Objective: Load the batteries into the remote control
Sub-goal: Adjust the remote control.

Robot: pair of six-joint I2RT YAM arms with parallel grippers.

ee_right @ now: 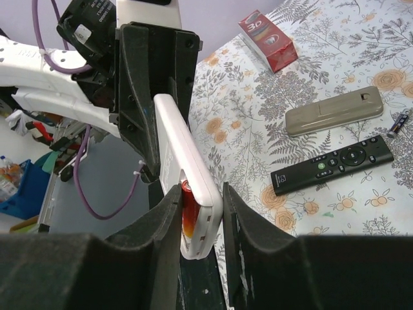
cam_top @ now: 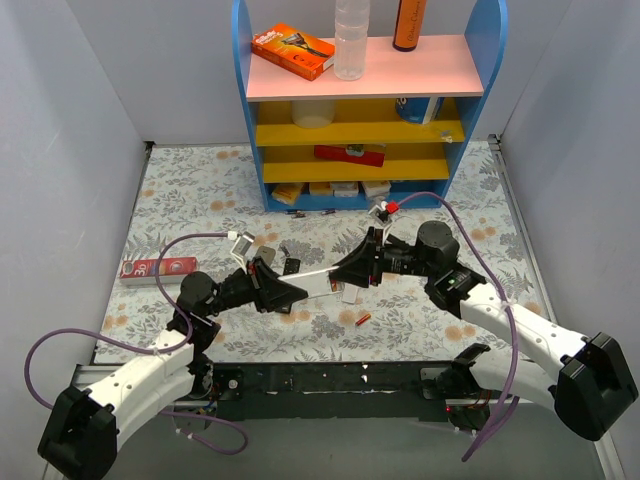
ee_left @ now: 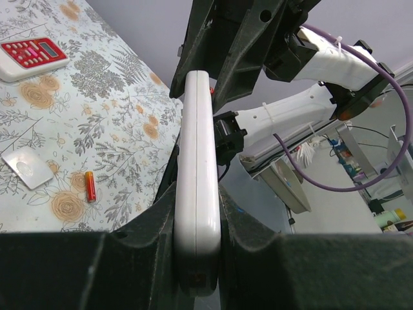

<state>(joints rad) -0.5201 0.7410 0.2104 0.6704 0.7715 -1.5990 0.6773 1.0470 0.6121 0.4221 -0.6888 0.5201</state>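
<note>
A red carton [ee_right: 268, 40] on the floral worktop [ee_right: 361, 39] reads "3D". The left tool [ee_left: 197, 216] is clamped on the plain white oblong remote control [ee_left: 197, 148], up in the air. The right tool [ee_right: 201, 210] is closed on its other end. Only the right wrist view shows a red-orange cylindrical battery [ee_right: 186, 216] seated there — the left wrist and top external views show a loose red-orange battery [ee_left: 90, 185] lying on the worktop.
</note>
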